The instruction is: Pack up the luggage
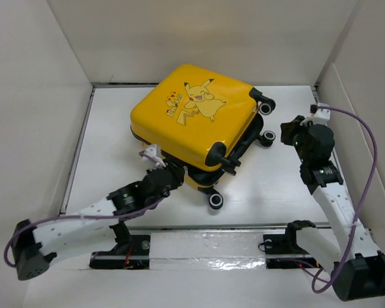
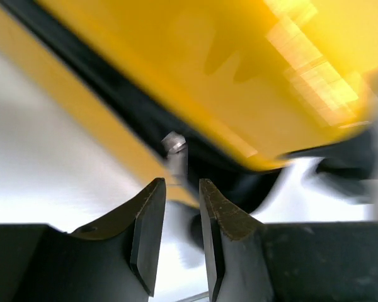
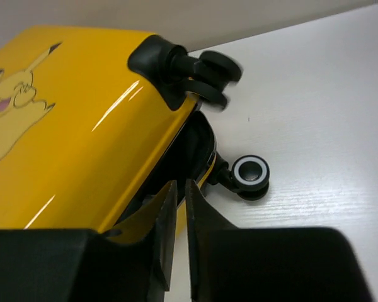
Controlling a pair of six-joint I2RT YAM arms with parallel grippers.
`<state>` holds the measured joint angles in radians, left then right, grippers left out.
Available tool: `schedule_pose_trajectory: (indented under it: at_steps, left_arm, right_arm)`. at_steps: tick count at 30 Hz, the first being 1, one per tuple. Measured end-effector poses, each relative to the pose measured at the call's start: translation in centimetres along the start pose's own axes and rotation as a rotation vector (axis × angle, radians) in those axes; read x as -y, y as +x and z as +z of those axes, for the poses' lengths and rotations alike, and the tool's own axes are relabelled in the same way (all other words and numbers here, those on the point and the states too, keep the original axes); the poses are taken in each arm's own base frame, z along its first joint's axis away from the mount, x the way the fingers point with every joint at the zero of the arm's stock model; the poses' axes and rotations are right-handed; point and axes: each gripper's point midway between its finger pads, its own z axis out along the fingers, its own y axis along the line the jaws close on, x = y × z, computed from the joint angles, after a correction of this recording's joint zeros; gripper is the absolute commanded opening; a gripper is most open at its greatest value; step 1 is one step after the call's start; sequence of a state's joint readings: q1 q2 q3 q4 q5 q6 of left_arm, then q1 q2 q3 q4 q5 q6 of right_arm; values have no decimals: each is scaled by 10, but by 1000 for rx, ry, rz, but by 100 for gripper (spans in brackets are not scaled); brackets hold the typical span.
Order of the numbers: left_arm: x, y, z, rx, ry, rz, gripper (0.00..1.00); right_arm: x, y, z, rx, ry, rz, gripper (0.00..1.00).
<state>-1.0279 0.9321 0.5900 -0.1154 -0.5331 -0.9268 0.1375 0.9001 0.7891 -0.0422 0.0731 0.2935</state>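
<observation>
Left pincer (image 2: 181, 184): jaws a narrow gap apart, nothing between them, tips at the near-left edge of the suitcase (image 1: 186, 115), just short of a small metal zip pull (image 2: 174, 143). The suitcase, yellow with a cartoon print (image 1: 202, 96) and lettering beside it too small to read, lies mid-way across the tabletop (image 1: 109, 160), upper shell ajar over the lower; white smooth surface, plain white walls (image 1: 212, 32) on three sides. Right pincer (image 3: 181, 184): jaws barely parted, empty, beside the suitcase's right-hand wheels (image 3: 250, 171).
</observation>
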Motion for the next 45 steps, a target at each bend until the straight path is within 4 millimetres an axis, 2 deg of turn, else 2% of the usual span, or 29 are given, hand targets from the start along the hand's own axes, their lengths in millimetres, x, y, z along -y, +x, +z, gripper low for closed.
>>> schedule_pose_trajectory:
  at_steps: [2, 4, 7, 10, 11, 12, 14, 16, 18, 20, 22, 25, 29, 33, 35, 39, 40, 45]
  left_arm:
    - [10, -34, -26, 110, 74, -65, 30]
    - [17, -73, -45, 234, 130, -119, 34]
    - [25, -154, -58, 424, 108, -199, 37]
    - [31, -245, -40, 567, 55, -239, 38]
    - [25, -273, -32, 612, 36, -252, 38]
    - [17, -294, -19, 631, 24, -259, 38]
    - [-20, -320, 16, 629, -45, -267, 38]
    - [-61, -326, 57, 558, -120, -279, 38]
    - [-101, -330, 103, 456, -183, -295, 39]
    - [-134, -332, 143, 364, -229, -298, 39]
    - [-160, -324, 174, 272, -260, -289, 40]
    - [-181, -304, 203, 143, -282, -276, 40]
    - [-178, -292, 233, 39, -248, -235, 40]
    - [-154, -269, 244, -5, -186, -212, 40]
    - [-153, -266, 241, 59, -154, -235, 39]
    - [-168, -241, 209, 134, -187, -302, 39]
    - [-170, -231, 195, 153, -200, -307, 39]
    - [-166, -195, 153, 238, -250, -281, 39]
  right_arm:
    - [14, 1, -2, 8, 36, 20, 3]
    - [25, 11, 2, -12, 52, 38, 2]
    - [30, 37, 13, -92, 44, 61, 1]
    - [20, 59, 20, -165, 8, 68, 1]
    - [15, 66, 21, -183, -8, 64, 1]
    - [8, 73, 21, -198, -25, 63, 3]
    - [-3, 87, 22, -232, -52, 55, 4]
    - [-9, 102, 26, -267, -65, 48, 5]
    - [-7, 119, 32, -309, -50, 42, 5]
    - [2, 137, 36, -349, -16, 38, 5]
    - [8, 149, 38, -375, 8, 35, 5]
    - [14, 164, 42, -403, 30, 31, 6]
    - [16, 180, 53, -436, 41, 30, 5]
    - [9, 193, 69, -467, 33, 27, 5]
    - [-1, 194, 79, -471, 1, 22, 5]
    - [4, 197, 97, -512, 37, -19, 6]
    - [5, 195, 103, -520, 46, -33, 6]
    - [8, 182, 140, -518, 62, -97, 9]
